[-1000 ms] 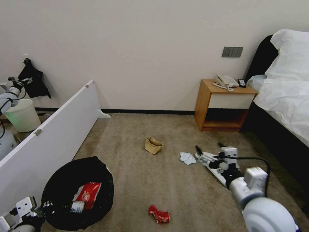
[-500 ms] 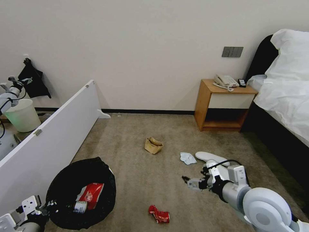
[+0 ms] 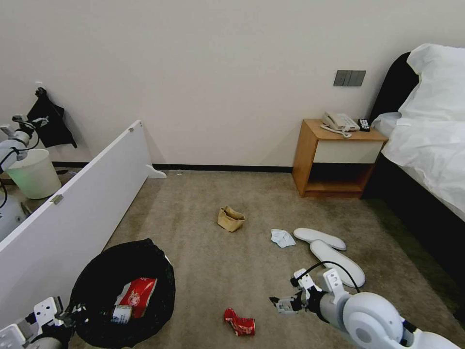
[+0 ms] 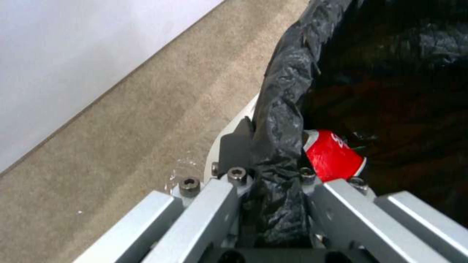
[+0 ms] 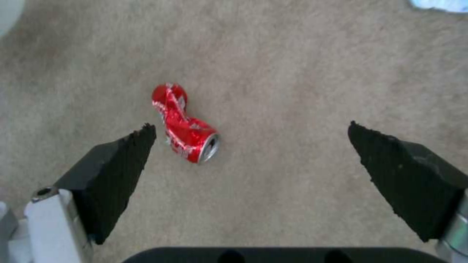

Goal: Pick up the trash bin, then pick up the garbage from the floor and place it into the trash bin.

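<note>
Bed (image 3: 426, 145) fills the right side, nightstand (image 3: 334, 160) next to it w/ a phone (image 3: 340, 121) on top; white panel (image 3: 82, 203) leans along the left. Carpet (image 3: 218, 271) takes up the rest.

Bin (image 3: 121, 291) sits low-left in the head view, black liner bunched over the rim. Left gripper (image 4: 270, 182) is clamped on that rim, one finger outside, one inside, liner pinched between. Inside: a red-white packet (image 3: 137, 294) and a bottle (image 3: 118, 314).

Still on the carpet: two slippers (image 3: 334, 254) near the bed, brown bag (image 3: 230, 218) mid-room, tissue (image 3: 282, 238) just beside the slippers, crushed can (image 3: 239, 323) nearest the robot, right of the bin.

Right gripper (image 3: 286, 304) hovers above the carpet, close to the can on its left, fingers spread wide & empty. In the wrist view the can (image 5: 185, 124) lies between the pads (image 5: 122, 171) but nearer one of them, not centred.

Handling, my guess: can is light, thin metal, already creased so fairly stiff at the waist; smooth skin could slip. Best hold looks like across the pinched middle, short axis, pads square to it. Gripper prob. needs shifting to centre first, else one pad may nudge it away. Low profile means pads must get right down to the pile.
</note>
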You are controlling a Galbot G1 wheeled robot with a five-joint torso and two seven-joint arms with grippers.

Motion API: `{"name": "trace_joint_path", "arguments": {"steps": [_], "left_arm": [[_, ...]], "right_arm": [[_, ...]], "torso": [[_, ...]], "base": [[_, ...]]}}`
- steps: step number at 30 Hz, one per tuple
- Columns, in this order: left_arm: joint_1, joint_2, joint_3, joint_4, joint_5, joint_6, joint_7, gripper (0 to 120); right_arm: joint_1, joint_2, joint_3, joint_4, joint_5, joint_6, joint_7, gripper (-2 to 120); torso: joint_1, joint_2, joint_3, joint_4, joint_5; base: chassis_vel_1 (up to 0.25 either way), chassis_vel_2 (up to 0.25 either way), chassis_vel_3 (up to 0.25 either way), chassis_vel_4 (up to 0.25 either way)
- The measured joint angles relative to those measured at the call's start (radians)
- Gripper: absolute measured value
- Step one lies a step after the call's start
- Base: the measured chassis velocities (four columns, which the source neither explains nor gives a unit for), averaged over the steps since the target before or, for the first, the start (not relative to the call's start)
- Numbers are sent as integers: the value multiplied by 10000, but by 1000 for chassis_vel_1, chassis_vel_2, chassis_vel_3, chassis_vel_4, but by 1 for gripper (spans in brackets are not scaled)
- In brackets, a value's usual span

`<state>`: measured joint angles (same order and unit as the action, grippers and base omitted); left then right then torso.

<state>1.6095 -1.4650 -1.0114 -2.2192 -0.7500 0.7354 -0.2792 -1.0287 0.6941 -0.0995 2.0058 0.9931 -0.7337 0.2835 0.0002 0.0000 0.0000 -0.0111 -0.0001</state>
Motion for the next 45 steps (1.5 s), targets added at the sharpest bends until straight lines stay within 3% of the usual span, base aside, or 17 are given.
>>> {"name": "trace_joint_path", "arguments": {"steps": [14, 23, 34, 45], "left_arm": [[-187, -11, 6, 253, 61, 0, 69, 2], [-309, -5, 19, 501, 80, 0, 76, 2], [-372, -19, 107, 633, 195, 0, 104, 2], [-408, -33, 151, 740, 261, 0, 132, 2]], "right_arm": [[2178, 1383, -2863, -1880, -300, 636, -168, 100], [3198, 1928, -3906, -3053, -484, 970, -417, 100], [3489, 2488, -4712, -4828, -1054, 1546, -904, 100], [3705, 2933, -5199, -5631, -1280, 1880, -1115, 100]], "torso": [[0, 0, 0, 1, -1], [0, 0, 0, 1, -1], [0, 0, 1, -1, 1], [0, 0, 0, 0, 0]], "base": [[0, 0, 0, 0], [0, 0, 0, 0], [0, 0, 0, 0], [0, 0, 0, 0]]}}
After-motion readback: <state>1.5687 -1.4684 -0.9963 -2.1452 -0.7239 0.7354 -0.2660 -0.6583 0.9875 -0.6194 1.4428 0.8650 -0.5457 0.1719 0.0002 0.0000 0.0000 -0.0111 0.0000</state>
